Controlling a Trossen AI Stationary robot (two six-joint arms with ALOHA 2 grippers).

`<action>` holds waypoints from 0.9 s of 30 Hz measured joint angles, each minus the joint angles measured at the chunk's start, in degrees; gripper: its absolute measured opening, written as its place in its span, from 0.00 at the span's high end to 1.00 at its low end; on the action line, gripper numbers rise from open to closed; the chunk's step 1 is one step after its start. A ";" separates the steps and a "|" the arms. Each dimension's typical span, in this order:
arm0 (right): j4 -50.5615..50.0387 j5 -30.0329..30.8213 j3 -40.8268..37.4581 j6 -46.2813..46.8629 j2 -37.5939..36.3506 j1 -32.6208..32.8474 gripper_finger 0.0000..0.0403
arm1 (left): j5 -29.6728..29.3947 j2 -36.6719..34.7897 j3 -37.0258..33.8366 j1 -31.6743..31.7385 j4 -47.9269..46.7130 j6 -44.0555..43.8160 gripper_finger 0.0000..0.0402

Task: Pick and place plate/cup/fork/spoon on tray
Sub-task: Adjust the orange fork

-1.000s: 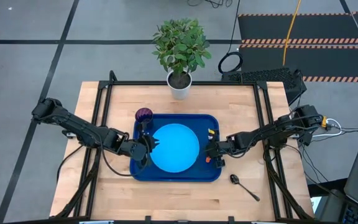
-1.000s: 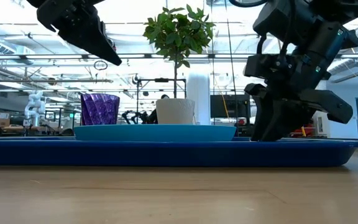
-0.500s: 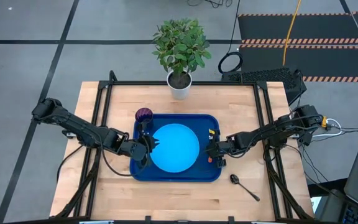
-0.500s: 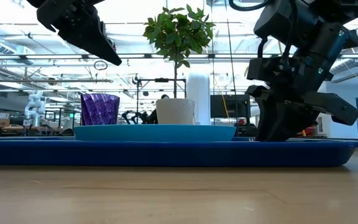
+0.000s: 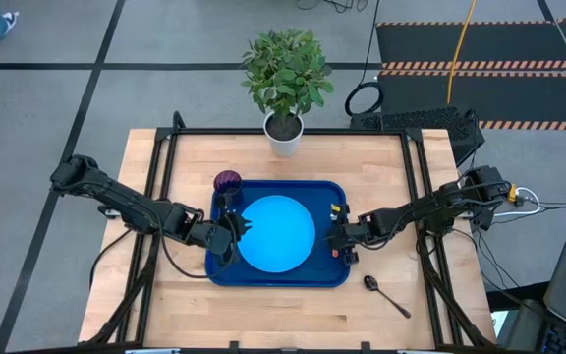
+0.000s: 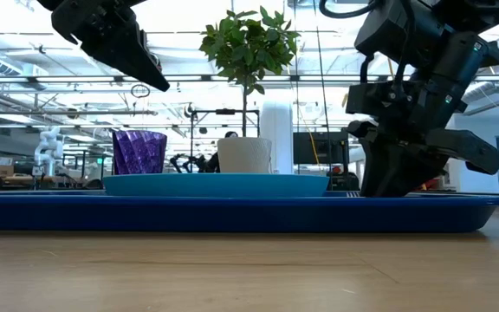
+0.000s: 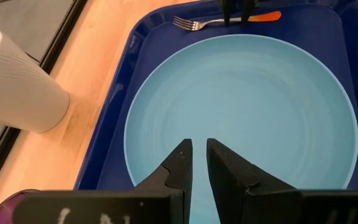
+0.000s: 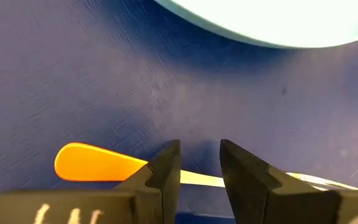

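The right gripper (image 8: 197, 165) sits low over the floor of the tray (image 5: 263, 276), at its right side, with its two fingers parted by a narrow gap and straddling the fork (image 8: 95, 163); the fork lies flat on the tray just beneath the fingertips, its orange handle reaching out to one side of them and its metal stem passing under the gap, so the jaws are released rather than clamped on it. The plate (image 5: 276, 232) lies in the middle of the tray, just beyond this gripper. The left gripper (image 7: 196, 157) hangs above the opposite edge of the plate, raised clear of it, its fingers nearly together and holding nothing. The cup (image 5: 227, 181) stands upright at the tray's far left corner, near the left gripper. The spoon (image 5: 386, 294) lies on the bare table (image 5: 165, 305) outside the tray, near the right gripper.
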 joint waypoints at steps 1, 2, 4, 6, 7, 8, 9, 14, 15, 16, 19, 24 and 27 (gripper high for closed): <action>-0.19 0.04 0.00 0.00 0.00 0.19 0.74 | 0.02 0.00 0.00 -0.01 -0.01 0.00 0.87; -0.25 0.06 0.00 -0.10 0.00 0.36 0.74 | 0.01 0.00 0.00 -0.01 0.00 -0.01 0.87; -0.14 0.25 0.02 -0.53 0.00 0.72 0.74 | 0.02 0.00 0.00 -0.03 -0.01 -0.10 0.87; -0.14 0.24 0.26 -0.62 0.00 0.82 0.74 | 0.00 0.00 0.00 -0.03 -0.02 -0.29 0.87; -0.13 0.17 0.59 -0.65 0.02 0.84 0.74 | 0.01 0.00 0.00 -0.03 -0.01 -0.30 0.87; -0.07 0.15 0.96 -0.70 0.02 0.86 0.74 | 0.00 0.00 0.00 -0.03 -0.02 -0.28 0.87; -0.07 0.13 1.43 -1.04 0.02 0.86 0.74 | 0.00 0.00 0.00 -0.03 -0.02 -0.33 0.87; 0.19 4.15 4.04 -4.78 0.02 0.84 0.74 | 0.02 0.00 0.00 -0.05 -0.02 -0.46 0.87; 0.29 5.64 4.32 -5.76 0.02 0.59 0.74 | 0.02 0.00 0.00 -0.05 -0.02 -0.47 0.87; 0.34 7.01 4.37 -6.78 0.02 0.21 0.74 | 0.02 0.00 0.00 -0.05 -0.02 -0.47 0.87; -1.09 9.00 4.37 -8.20 0.02 -1.80 0.74 | 0.02 0.00 0.00 -0.05 -0.04 -0.48 0.87; -2.17 9.07 3.53 -8.54 0.02 -5.71 0.74 | 0.02 0.00 0.00 -0.05 -0.07 -0.48 0.87; -2.02 9.07 3.08 -9.86 0.02 -7.67 0.74 | 0.02 0.00 0.00 -0.05 -0.09 -0.48 0.87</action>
